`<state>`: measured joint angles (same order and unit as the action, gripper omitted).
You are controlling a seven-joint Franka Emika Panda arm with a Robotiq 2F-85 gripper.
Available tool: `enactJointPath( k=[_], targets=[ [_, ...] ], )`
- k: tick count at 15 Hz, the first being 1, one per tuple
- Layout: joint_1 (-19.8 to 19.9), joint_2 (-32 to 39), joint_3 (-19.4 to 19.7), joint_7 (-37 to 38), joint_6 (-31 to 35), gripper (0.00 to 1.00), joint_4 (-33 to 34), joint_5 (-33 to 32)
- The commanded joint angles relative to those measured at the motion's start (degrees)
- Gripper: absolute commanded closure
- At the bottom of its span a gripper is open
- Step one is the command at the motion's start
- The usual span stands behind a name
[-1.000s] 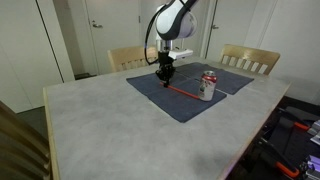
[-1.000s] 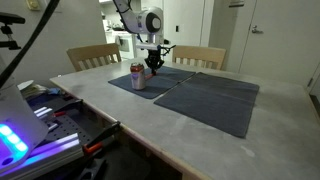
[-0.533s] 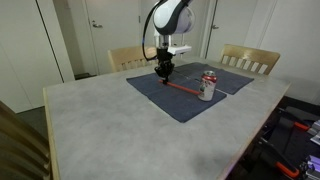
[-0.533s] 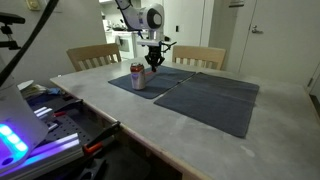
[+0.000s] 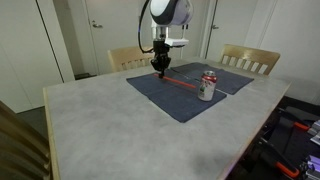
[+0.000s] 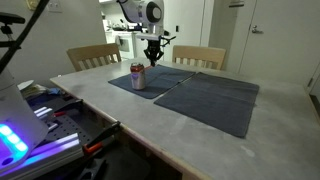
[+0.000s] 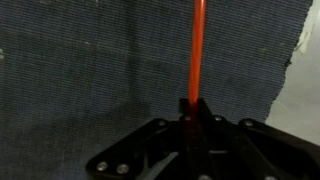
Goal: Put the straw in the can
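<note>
Far left, we see a wooden chair behind the grey table. Next comes the gripper, hanging above a dark blue placemat. In the wrist view its jaws are pinched tight on one end of the straw, a thin red line running away from them over the cloth. In an exterior view the straw slants right toward the can, which stands upright on the placemat. We cannot tell whether the straw's far tip touches the cloth. A second chair stands far right.
</note>
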<state>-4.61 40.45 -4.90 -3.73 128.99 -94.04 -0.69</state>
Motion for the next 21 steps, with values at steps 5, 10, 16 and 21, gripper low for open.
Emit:
enactJointPath(
  k=[5,10,16,21],
  targets=[
    [0.7,-9.4,-0.8,-0.5,4.1,0.98,-8.5,1.5],
    [2.8,-18.1,-3.3,-6.3,7.2,0.98,-18.8,4.6],
    [3.0,-24.3,-3.6,-13.0,7.7,0.91,-24.9,8.0],
    [3.3,-29.4,-3.4,-14.3,7.0,0.98,-29.4,8.9]
  ],
)
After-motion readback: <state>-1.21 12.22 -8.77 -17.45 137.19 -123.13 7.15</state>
